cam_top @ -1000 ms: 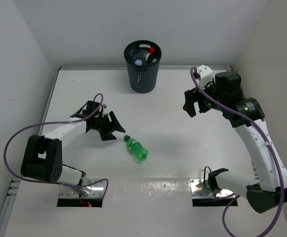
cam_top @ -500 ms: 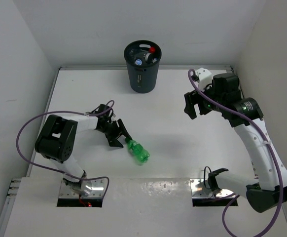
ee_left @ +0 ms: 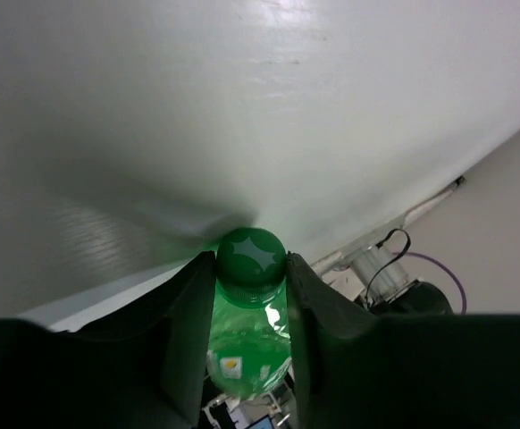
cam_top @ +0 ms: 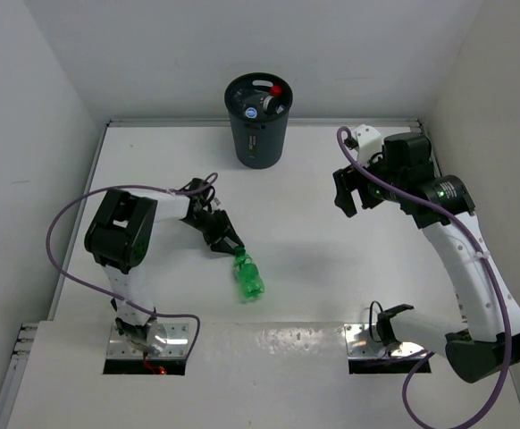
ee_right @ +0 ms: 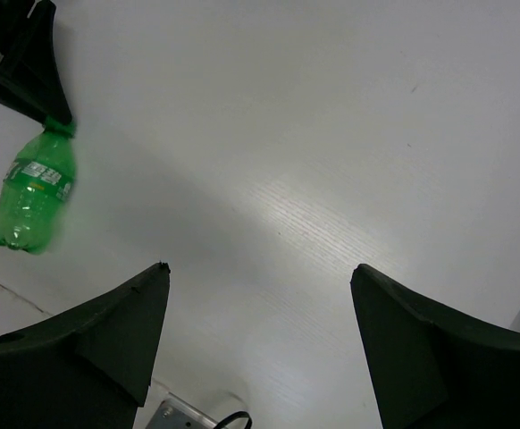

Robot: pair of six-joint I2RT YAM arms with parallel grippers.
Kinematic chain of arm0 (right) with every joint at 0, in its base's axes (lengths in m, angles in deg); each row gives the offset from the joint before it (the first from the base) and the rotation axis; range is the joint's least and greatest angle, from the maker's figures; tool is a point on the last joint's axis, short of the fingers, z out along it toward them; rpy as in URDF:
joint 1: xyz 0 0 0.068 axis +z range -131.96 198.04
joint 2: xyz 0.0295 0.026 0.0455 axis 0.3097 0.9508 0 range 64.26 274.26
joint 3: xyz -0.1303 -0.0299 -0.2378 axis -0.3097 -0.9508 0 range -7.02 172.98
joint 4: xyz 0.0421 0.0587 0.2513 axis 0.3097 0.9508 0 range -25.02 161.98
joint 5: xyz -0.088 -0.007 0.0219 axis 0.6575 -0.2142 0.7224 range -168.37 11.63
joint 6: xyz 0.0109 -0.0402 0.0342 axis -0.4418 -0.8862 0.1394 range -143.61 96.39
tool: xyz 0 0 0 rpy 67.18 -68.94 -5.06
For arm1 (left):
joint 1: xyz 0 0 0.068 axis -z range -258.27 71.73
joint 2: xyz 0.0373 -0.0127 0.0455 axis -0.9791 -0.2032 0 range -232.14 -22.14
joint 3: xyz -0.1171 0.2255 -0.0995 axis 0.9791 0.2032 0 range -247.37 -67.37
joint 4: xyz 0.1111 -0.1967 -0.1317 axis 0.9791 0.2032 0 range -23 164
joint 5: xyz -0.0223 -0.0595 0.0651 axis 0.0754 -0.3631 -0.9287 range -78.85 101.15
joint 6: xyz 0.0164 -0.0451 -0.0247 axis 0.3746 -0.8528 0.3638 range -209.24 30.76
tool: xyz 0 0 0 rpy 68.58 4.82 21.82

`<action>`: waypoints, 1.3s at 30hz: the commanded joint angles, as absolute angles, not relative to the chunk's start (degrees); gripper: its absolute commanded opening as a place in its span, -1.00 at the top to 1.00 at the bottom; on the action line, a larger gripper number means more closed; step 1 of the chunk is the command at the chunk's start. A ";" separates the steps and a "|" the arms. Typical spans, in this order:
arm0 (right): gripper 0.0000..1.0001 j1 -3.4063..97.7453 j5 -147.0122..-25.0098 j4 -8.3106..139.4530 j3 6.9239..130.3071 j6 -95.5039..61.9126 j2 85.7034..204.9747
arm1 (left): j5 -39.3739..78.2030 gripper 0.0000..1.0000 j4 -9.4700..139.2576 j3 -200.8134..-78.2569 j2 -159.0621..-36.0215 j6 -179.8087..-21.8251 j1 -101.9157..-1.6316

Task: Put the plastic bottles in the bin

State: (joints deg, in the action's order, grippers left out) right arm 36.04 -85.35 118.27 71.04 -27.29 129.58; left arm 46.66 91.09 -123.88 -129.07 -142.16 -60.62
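Presently, the table (cam_top: 349,295) is seen as a flat white surface, matt with a faint linear grain, and it is enclosed by plain white panels on three sides. The bin (cam_top: 258,138) stands upright at the far edge, well apart from both arms. It is dark grey, round and tapered, with a small white label on its wall. Bottles are visible inside it, of which a red cap (cam_top: 276,90) and a blue cap (cam_top: 250,113) can be made out. Nothing lies between the bin and the green bottle (cam_top: 248,278), which is located near the middle of the table with its cap toward the left arm. It appears to rest on its side, though contact with the table cannot be confirmed. The green bottle is of translucent plastic and carries a small label. The left gripper (cam_top: 231,248) is clamped on its neck: in the wrist view the dark fingers (ee_left: 184,322) are pressed against both sides just below the green cap (ee_left: 252,255). A purple cable (cam_top: 63,234) is looped out from the left arm. The right gripper (cam_top: 348,189) is held above the right side of the table, jaws spread wide with nothing between them.
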 commanded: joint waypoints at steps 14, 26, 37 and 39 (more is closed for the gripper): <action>-0.62 36.23 -84.70 118.15 71.29 -28.53 128.33 | 47.71 1.00 89.07 -124.05 -124.53 -137.14 -60.17; -0.62 36.24 -85.84 116.92 69.98 -28.53 127.98 | 46.84 1.00 83.43 -141.36 -111.79 -130.90 -63.24; -0.60 36.32 -86.55 115.16 68.39 -28.18 127.89 | 39.75 1.00 72.28 -172.44 -115.29 -127.12 -68.95; -0.60 36.24 -86.46 114.99 68.22 -28.18 127.80 | 36.92 1.00 67.03 -175.63 -117.40 -127.12 -69.48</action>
State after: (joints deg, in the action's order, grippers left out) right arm 36.13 -86.01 117.49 68.49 -28.15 128.75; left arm 41.35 76.54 -170.39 -115.83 -128.53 -68.34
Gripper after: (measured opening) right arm 0.799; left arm 0.387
